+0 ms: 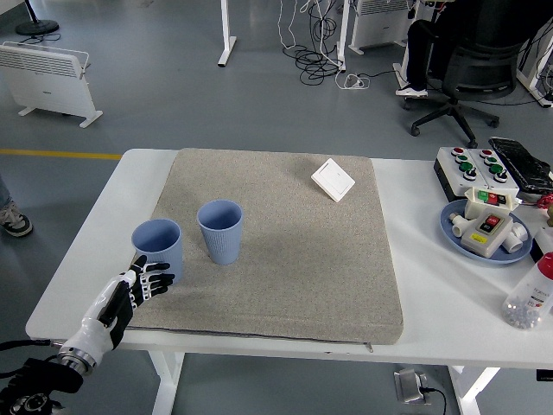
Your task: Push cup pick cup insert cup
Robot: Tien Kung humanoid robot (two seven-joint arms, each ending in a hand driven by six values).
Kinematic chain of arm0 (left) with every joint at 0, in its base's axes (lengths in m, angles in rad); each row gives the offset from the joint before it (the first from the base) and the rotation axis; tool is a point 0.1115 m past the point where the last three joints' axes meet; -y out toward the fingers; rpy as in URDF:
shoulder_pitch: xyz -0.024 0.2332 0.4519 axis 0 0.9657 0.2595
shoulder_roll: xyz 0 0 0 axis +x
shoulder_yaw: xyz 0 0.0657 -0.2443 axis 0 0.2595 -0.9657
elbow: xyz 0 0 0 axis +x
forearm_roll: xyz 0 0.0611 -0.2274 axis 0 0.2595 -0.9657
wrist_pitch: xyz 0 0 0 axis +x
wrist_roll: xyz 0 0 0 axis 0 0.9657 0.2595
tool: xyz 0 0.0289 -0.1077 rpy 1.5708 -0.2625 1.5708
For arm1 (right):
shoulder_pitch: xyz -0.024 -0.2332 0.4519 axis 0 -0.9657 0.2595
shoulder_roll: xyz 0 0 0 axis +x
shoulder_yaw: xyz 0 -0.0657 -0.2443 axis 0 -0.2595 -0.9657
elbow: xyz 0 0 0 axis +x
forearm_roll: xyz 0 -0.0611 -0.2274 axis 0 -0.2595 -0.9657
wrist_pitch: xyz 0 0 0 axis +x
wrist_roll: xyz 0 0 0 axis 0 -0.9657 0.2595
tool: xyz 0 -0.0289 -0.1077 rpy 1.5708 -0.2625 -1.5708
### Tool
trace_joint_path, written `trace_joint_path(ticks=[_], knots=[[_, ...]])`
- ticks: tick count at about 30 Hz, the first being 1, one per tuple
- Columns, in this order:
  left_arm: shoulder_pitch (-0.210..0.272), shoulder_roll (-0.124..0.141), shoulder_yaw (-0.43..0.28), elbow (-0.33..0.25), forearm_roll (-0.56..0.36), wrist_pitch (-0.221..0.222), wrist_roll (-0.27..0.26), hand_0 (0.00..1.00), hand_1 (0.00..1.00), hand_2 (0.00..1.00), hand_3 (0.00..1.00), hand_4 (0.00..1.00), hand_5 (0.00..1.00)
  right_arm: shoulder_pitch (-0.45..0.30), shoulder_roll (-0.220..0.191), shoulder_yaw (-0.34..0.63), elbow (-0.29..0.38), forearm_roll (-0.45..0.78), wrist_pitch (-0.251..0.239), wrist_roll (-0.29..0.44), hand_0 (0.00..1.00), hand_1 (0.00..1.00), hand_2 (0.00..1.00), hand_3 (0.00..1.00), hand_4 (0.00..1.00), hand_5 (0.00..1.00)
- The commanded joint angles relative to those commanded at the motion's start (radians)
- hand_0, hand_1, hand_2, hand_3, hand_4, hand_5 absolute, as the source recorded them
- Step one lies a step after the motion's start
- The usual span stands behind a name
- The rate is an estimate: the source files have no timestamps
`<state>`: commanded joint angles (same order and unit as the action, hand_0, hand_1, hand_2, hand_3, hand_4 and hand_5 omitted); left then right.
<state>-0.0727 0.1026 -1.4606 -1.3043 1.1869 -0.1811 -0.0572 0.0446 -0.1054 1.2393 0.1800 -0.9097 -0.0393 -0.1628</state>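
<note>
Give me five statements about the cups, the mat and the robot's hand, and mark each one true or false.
1. Two blue cups stand upright: the left cup and the right cup. True.
2. One cup is nested inside the other. False: they stand side by side, apart.
3. The left hand is closed around a cup. False: its fingers are spread just below the left cup, holding nothing.
4. A white square plate lies on the grey mat near its far right corner. True.
5. The right hand reaches over the mat. False: it is out of view.
</note>
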Motion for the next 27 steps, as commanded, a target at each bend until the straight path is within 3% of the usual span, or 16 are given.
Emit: trace_joint_path(ticks=[12, 13, 27], knots=[[-0.056, 0.015, 0.023, 0.076, -0.02, 0.013, -0.066, 0.781, 0.687, 0.625, 0.626, 0.643, 0.998, 0.002, 0.001, -0.002, 0.0, -0.001, -0.001, -0.001, 0.752, 0.625, 0.625, 0.559, 0.07, 0.445], [-0.058, 0.015, 0.024, 0.078, -0.021, 0.014, -0.069, 0.774, 0.662, 0.587, 0.56, 0.64, 0.998, 0.002, 0.001, -0.002, 0.0, -0.001, -0.001, -0.001, 0.752, 0.624, 0.624, 0.559, 0.071, 0.445], [-0.087, 0.012, 0.043, 0.156, -0.048, 0.027, -0.126, 0.773, 0.64, 0.567, 0.53, 0.638, 0.998, 0.002, 0.002, -0.004, 0.0, -0.005, 0.0, -0.004, 0.752, 0.624, 0.622, 0.558, 0.071, 0.443]])
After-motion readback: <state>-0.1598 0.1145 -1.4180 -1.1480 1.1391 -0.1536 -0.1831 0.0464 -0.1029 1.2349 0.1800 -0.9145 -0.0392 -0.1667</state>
